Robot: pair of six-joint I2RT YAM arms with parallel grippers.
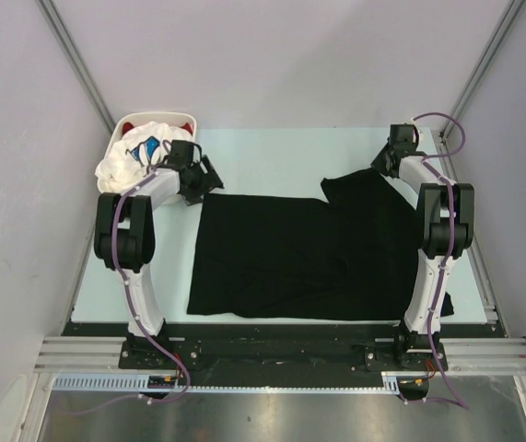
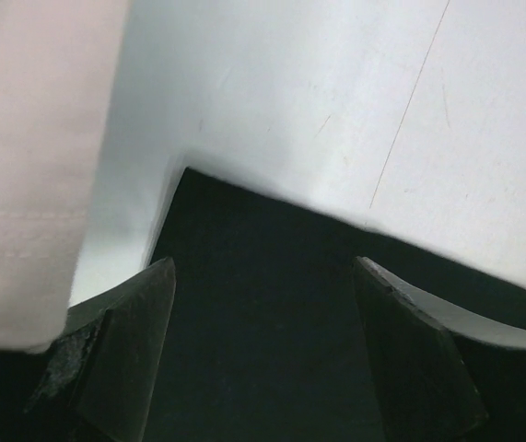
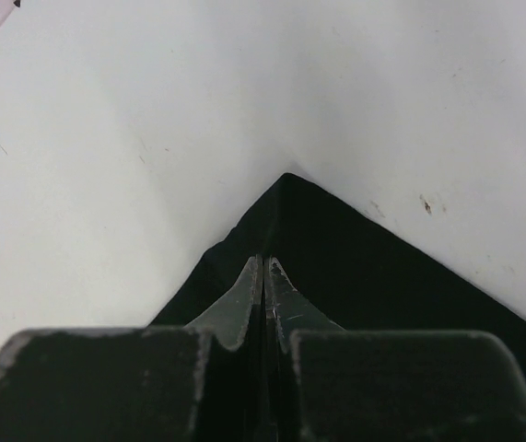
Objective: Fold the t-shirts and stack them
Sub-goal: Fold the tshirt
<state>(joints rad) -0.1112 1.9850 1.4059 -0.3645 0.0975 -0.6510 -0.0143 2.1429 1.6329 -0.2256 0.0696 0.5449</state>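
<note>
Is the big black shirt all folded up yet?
Not yet: mostly spread out. The black t-shirt lies wide and flat across the table; only its right side looks lapped over itself.

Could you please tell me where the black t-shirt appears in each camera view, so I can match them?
Top external: black t-shirt spread across the middle of the table.
Left wrist: fills the lower middle, corner at upper left, under the open left gripper.
Right wrist: a pointed corner just ahead of the shut right gripper, widening to the lower right.
Shared landmark: the pale table around the cloth.
</note>
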